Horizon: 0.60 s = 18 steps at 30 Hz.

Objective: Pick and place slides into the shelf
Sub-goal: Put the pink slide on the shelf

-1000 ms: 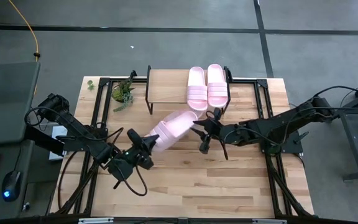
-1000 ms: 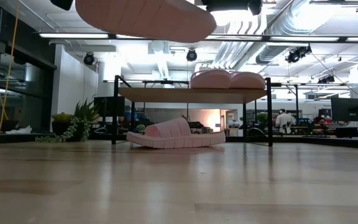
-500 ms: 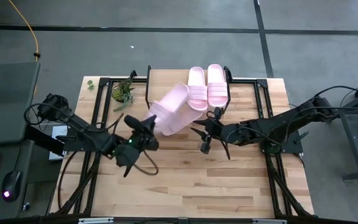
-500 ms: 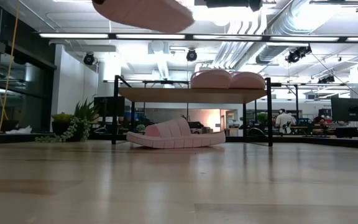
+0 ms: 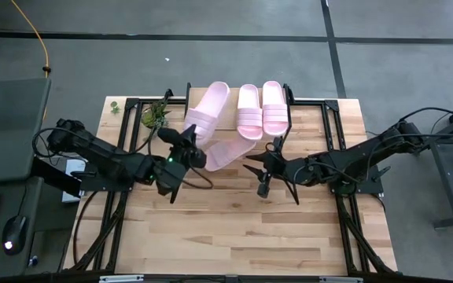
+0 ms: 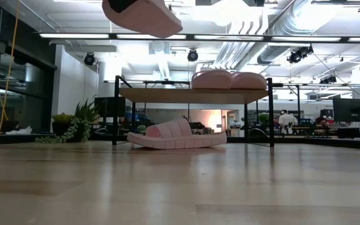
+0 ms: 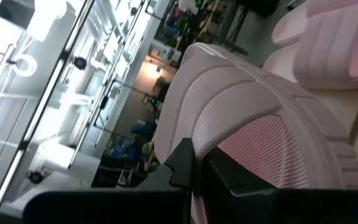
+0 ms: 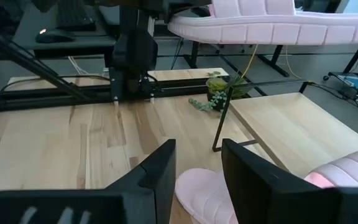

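lifted slide now hangs over the shelf, seemingly clamped by left gripper; right gripper gapes beside.

floor: grey concrete, dark seams | ceiling: exposed ducts, strip lights | potted plant: tabletop edge

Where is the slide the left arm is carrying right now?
High view: held slide in left gripper, above the shelf, left of the two shelved slides.

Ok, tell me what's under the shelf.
One pink slide lies on the table under the shelf. From above, the held slide in the left pincer partly covers it.
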{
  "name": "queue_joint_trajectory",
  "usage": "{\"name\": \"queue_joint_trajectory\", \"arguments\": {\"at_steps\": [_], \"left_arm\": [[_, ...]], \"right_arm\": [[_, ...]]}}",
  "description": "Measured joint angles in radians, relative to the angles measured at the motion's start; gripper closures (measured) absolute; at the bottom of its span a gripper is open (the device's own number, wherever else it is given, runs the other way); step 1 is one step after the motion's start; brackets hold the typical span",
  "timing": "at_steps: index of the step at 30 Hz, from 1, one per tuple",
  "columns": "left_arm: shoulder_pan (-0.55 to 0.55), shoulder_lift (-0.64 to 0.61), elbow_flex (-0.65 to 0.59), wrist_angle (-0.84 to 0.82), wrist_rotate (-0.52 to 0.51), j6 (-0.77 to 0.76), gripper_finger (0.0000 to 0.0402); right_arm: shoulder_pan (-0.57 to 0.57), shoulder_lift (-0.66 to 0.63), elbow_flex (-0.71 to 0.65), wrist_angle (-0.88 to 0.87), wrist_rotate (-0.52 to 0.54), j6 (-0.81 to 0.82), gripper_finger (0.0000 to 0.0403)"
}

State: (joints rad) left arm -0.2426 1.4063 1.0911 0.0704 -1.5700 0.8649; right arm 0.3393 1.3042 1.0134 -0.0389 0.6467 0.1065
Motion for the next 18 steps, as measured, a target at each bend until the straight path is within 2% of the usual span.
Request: {"name": "queue_joint_trajectory", "arguments": {"at_steps": [6, 18], "left_arm": [[0.039, 0.021, 0.050, 0.003, 0.005, 0.025, 0.0397], [0.125, 0.176, 0.156, 0.000, 0.010, 0.049, 0.0397]], "right_arm": [[0.000, -0.003, 0.000, -0.001, 0.007, 0.000, 0.0284], [0.005, -0.003, 0.000, -0.002, 0.002, 0.001, 0.0284]]}}
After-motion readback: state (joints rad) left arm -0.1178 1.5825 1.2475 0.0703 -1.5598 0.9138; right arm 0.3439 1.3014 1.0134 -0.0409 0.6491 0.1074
